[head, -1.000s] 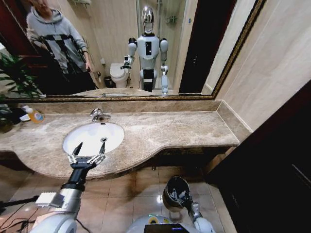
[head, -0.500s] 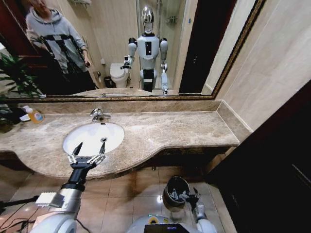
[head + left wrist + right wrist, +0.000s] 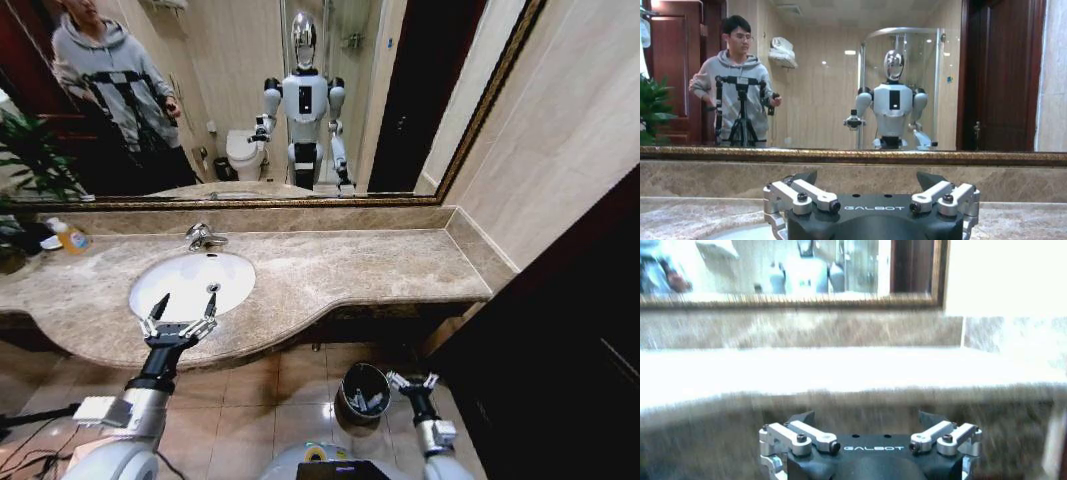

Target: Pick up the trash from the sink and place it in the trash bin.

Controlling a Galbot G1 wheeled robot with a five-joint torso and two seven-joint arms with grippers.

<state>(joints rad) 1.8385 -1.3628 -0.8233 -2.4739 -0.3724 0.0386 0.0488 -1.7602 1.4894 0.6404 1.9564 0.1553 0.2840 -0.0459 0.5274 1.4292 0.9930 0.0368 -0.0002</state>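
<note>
White sink [image 3: 190, 282] basin appears bare; trash [image 3: 364, 402] lies inside trash bin [image 3: 362, 378] on floor below countertop front edge. Right gripper [image 3: 412, 381] well above bin, fingers apart, empty. Left gripper [image 3: 181, 318] at basin front rim, spread, empty. Task judged essentially done.

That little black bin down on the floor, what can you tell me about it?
The trash bin is small, round and black, with a shiny metal rim. It stands upright and open-topped on the tan tiled floor, below the front edge of the marble countertop. A few pale bits of litter lie inside. The right gripper, open, is well above its rim, off to the right; they do not touch.
</note>
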